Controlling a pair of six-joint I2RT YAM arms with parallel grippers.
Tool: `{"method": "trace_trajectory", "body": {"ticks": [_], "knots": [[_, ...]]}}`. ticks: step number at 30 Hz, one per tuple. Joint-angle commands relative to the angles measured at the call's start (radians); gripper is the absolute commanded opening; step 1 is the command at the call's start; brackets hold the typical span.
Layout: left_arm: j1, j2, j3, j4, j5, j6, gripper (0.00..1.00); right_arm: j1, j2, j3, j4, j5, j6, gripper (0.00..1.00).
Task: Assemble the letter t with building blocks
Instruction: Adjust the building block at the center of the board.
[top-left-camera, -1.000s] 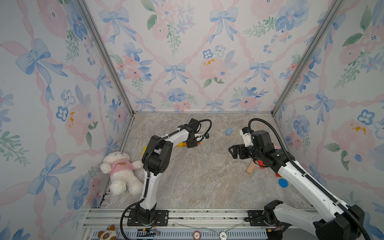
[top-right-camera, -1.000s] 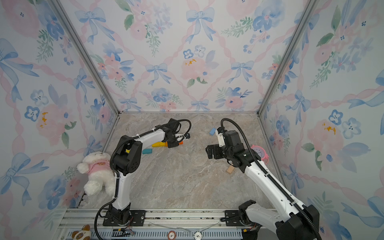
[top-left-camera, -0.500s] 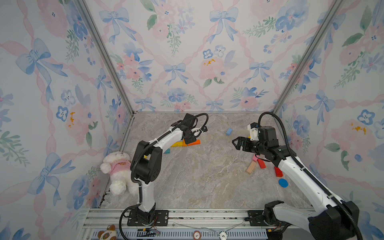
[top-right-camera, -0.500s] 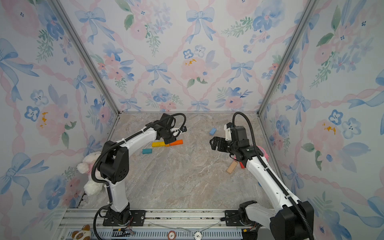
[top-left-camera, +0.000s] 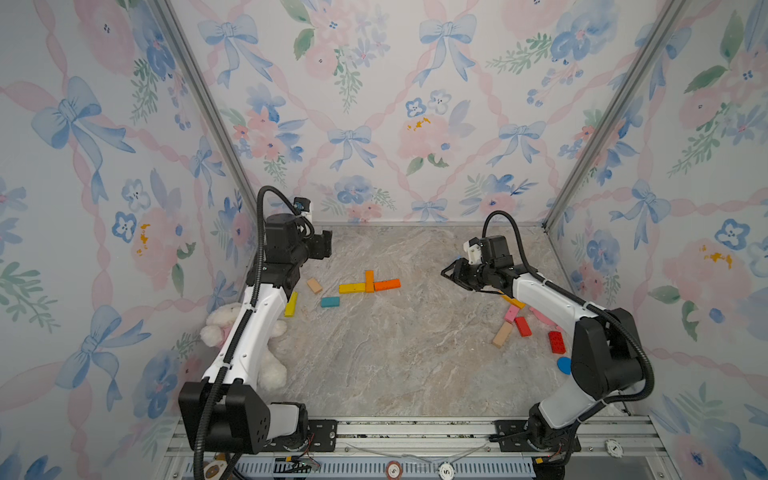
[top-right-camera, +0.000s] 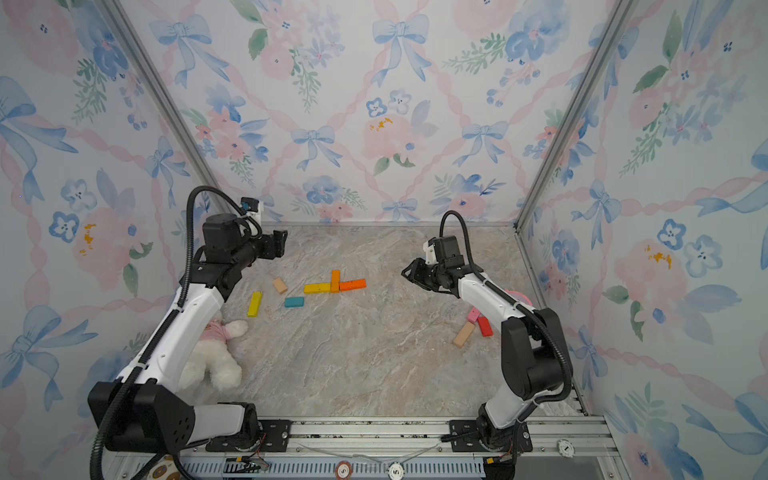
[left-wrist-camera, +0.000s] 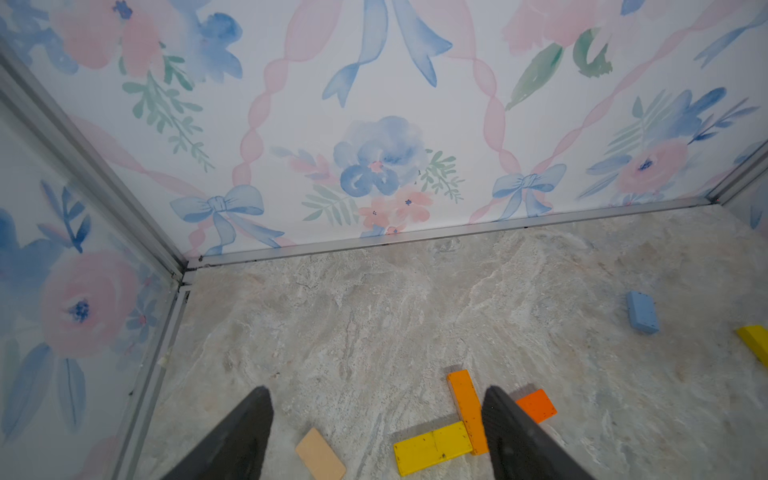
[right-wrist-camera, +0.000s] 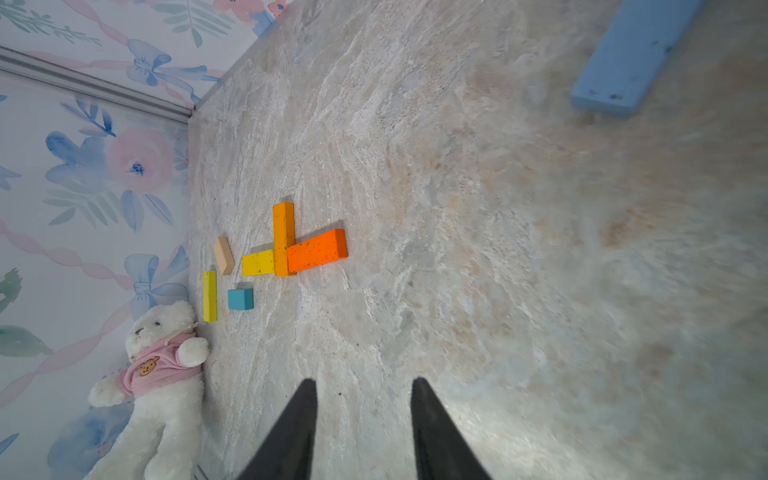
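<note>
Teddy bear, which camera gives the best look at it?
The right wrist view: the teddy bear shows its face and pink top with nothing in front. In both top views the left arm crosses the teddy bear, hiding part. The left wrist view misses it.

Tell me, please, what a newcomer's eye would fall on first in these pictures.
The bright cluster in the middle of the table draws the eye: a yellow block and an orange block lie end to end, with an amber block set crosswise between them, a rough T. Next comes the white teddy bear in a pink top, lying by the left wall.
</note>
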Motion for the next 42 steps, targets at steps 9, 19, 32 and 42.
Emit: {"method": "trace_trajectory", "body": {"ticks": [9,19,32,42], "knots": [[0.046,-0.327,-0.211,-0.2,-0.082,-0.266,0.98,0.117,0.385,0.316,0.062,-0.004,0.068,0.14],[0.062,-0.436,-0.274,-0.239,-0.082,-0.298,0.98,0.141,0.524,0.393,0.103,0.012,0.101,0.09],[0.074,-0.44,-0.283,-0.238,-0.095,-0.303,0.98,0.165,0.575,0.372,0.161,-0.001,0.121,0.08],[0.086,-0.441,-0.282,-0.237,-0.103,-0.305,0.98,0.185,0.548,0.309,0.203,0.003,0.137,0.08]]}}
